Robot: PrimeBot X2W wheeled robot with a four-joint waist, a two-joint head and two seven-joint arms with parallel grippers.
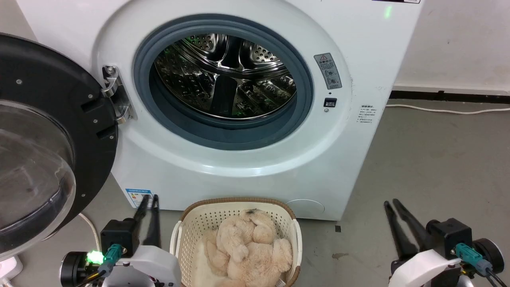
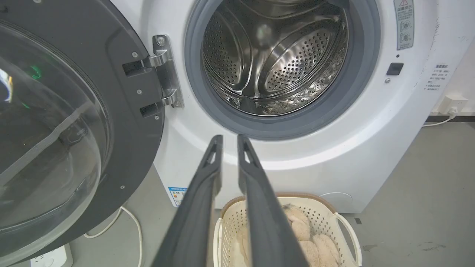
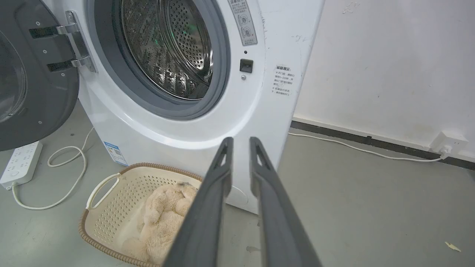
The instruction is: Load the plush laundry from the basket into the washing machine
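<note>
The plush laundry (image 1: pixel 251 247) (image 3: pixel 163 211), a shaggy beige-cream teddy bear, lies curled in the basket (image 1: pixel 235 200) (image 3: pixel 111 207) on the floor right in front of the washing machine (image 1: pixel 358 159). Its door (image 1: pixel 40 151) is swung wide to the left, and the steel drum (image 1: pixel 223 75) (image 2: pixel 274 63) holds nothing. Left of the basket my left gripper (image 1: pixel 151 196) (image 2: pixel 230 136) hangs shut on nothing, fingers pointing at the washer. To the basket's right, my right gripper (image 1: pixel 389 202) (image 3: pixel 241 139) is likewise shut on nothing.
The open door juts out over the floor on my left. Beneath it lie a white power strip (image 3: pixel 20 163) and a looped cord (image 3: pixel 70 174). A white cable (image 1: pixel 438 109) runs along the wall to a socket (image 3: pixel 449 142). Grey floor (image 1: pixel 438 171) spreads to the right.
</note>
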